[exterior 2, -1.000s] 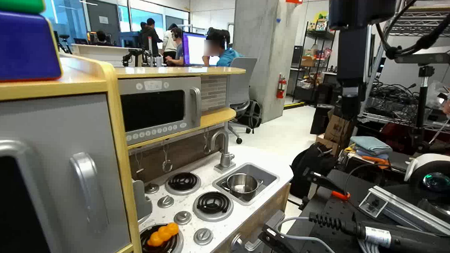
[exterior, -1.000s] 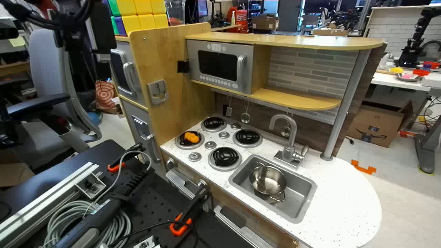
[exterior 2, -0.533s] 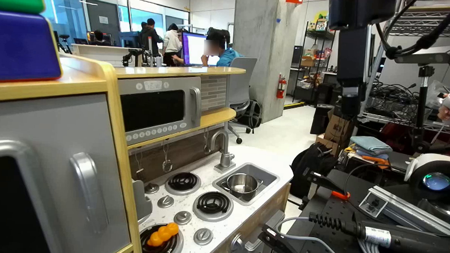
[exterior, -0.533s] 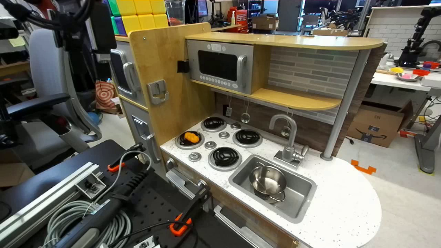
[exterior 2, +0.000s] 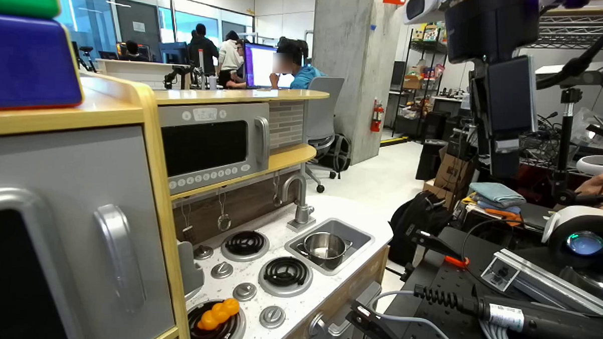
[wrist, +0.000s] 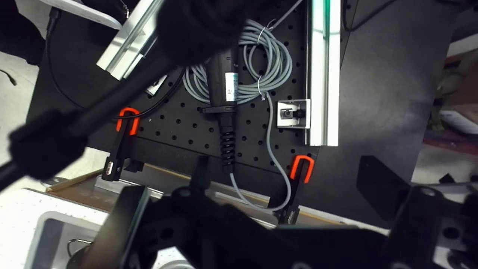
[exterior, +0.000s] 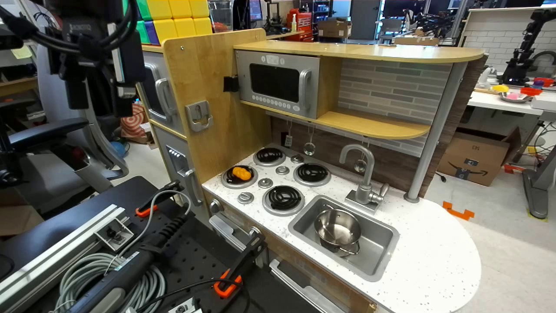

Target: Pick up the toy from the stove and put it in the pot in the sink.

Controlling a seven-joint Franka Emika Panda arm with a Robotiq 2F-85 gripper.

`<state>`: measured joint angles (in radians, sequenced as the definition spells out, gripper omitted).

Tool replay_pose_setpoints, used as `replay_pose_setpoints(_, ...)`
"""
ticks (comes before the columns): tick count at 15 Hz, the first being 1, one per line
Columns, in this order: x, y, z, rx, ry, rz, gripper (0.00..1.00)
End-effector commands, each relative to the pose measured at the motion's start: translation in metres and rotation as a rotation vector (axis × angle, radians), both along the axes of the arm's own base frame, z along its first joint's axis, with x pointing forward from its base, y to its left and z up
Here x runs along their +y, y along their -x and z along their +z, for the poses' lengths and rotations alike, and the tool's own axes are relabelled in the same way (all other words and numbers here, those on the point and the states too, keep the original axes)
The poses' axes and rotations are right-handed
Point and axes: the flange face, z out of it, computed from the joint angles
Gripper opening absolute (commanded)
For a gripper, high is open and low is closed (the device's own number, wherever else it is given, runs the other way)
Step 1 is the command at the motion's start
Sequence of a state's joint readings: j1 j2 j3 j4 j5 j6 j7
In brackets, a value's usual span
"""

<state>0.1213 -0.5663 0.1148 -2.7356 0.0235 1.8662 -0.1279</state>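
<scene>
The toy is a lumpy orange piece (exterior: 241, 173) lying on the front burner nearest the tall wooden side panel; it also shows in an exterior view (exterior 2: 218, 314). A shiny metal pot (exterior: 338, 228) stands in the grey sink (exterior: 388, 256), and both exterior views show it (exterior 2: 325, 246). My gripper (exterior: 100, 103) hangs in the air off to the side of the toy kitchen, well away from toy and pot. In the wrist view its fingers (wrist: 289, 178) are wide apart with nothing between them. There the toy is out of view; the sink rim (wrist: 39, 233) shows at lower left.
A black table (exterior: 186, 248) in front of the kitchen holds a cable coil (exterior: 108, 278), an aluminium rail (exterior: 61, 243) and orange-tipped clamps (exterior: 228, 282). The faucet (exterior: 367, 174) rises behind the sink. The microwave (exterior: 278, 84) and shelf (exterior: 373, 125) overhang the counter's back.
Over the last half second the gripper has come down and tilted. It shifts rightward in an exterior view, and both fingers now show. Toy and pot have not moved.
</scene>
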Motion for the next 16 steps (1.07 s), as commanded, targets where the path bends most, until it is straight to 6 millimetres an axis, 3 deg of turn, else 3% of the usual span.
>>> replay_pose_setpoints(1, -0.009, -0.003, -0.019, 0.062, -0.036, 0.187, 1.00)
replay_pose_setpoints(6, -0.036, -0.004, -0.037, 0.171, -0.006, 0.434, 1.00)
replay_pose_setpoints(10, -0.045, -0.004, -0.037, 0.226, 0.066, 0.630, 1.00)
replay_pose_setpoints(11, -0.045, -0.004, -0.041, 0.200, 0.042, 0.540, 1.00)
replay_pose_setpoints(14, -0.046, -0.005, -0.040, 0.212, 0.051, 0.592, 1.00)
replay_pose_setpoints(16, -0.043, -0.009, -0.050, 0.140, 0.043, 0.569, 1.00)
